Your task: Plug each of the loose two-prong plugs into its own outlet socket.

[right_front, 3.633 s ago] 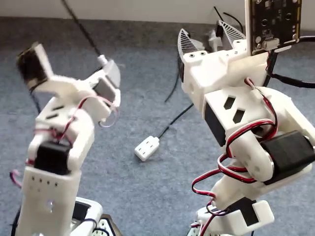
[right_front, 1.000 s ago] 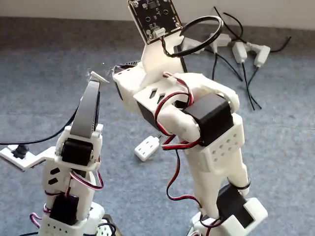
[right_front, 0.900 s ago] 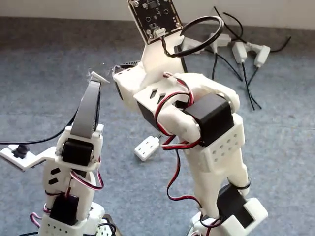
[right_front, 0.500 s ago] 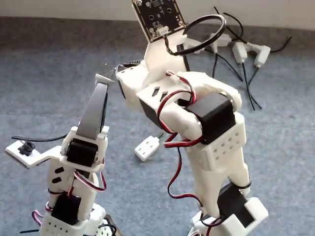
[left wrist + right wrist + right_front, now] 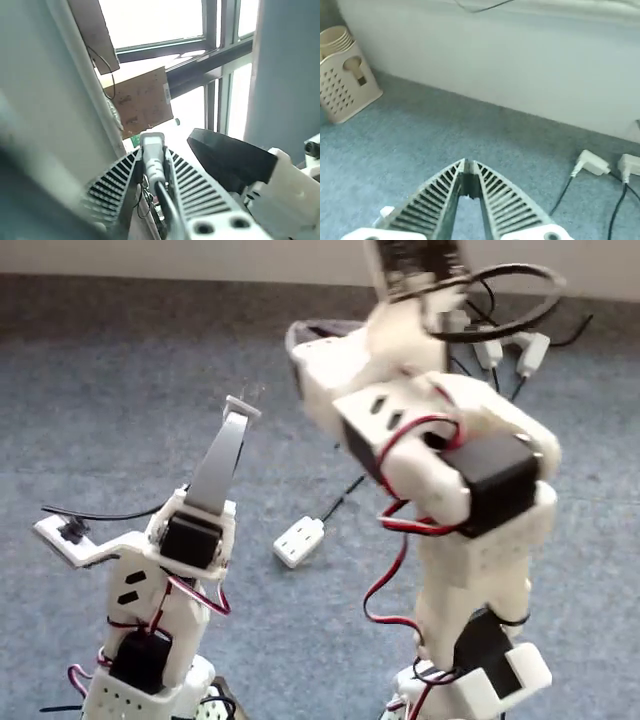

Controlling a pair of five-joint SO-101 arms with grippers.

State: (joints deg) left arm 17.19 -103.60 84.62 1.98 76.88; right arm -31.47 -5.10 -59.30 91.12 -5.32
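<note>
Grey carpet (image 5: 120, 370) surrounds outlet (image 5: 299, 541); left hand (image 5: 153, 159) grips plug (image 5: 151, 142); right hand (image 5: 466, 167) clenched, facing wall (image 5: 520, 65).

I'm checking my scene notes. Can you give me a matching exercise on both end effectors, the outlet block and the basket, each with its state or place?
Things:
1. left end effector
2. right end effector
3. outlet block
4. beige basket

States or places:
A. lying flat on the carpet
B. shut, holding nothing
C. standing by the wall
D. shut on a white plug

Pairs: 1-D, 2-B, 3-A, 4-C.
</note>
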